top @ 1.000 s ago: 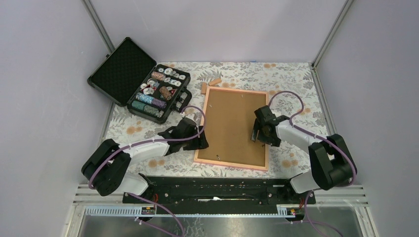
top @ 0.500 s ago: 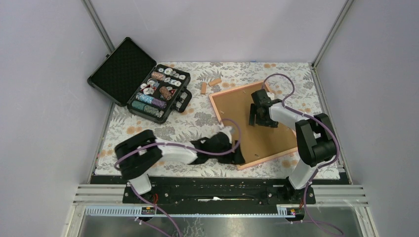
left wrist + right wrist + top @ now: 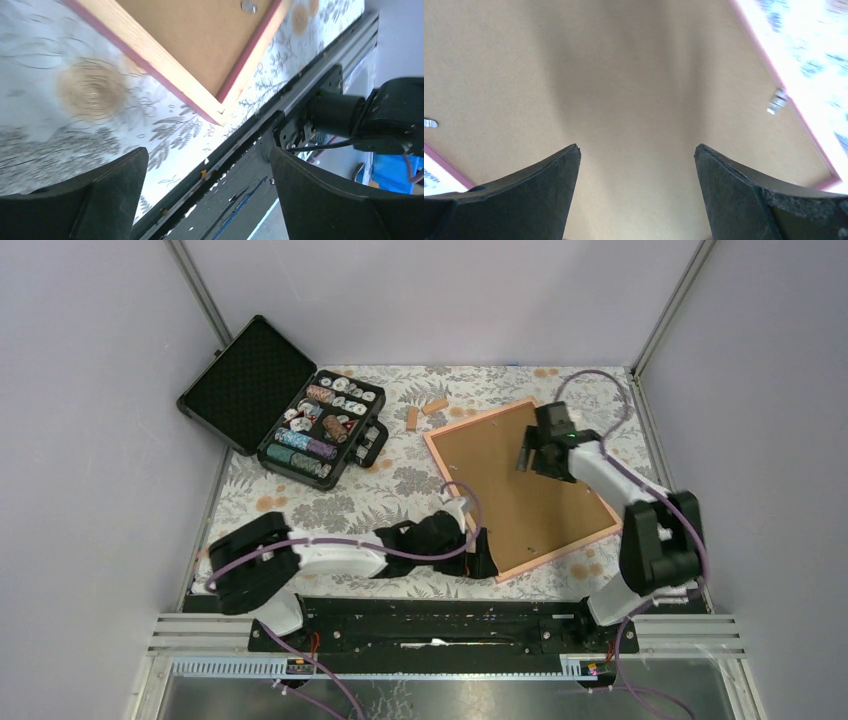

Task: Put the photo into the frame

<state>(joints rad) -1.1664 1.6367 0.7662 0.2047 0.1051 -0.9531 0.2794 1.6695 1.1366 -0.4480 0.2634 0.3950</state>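
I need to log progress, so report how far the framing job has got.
Looks done: the brown backing board sits inside the frame, which lies back-up. In hand: nothing; the left pincer at the frame's near corner and the right pincer over the board both stand open. Remaining: the photo is not visible, so I cannot confirm it is in.

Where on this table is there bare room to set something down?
The flowered cloth is bare between the poker chip case and the frame, and in front of the case on the left. The far strip holds only two wooden blocks. The left arm crowds the near edge; the frame fills the right.
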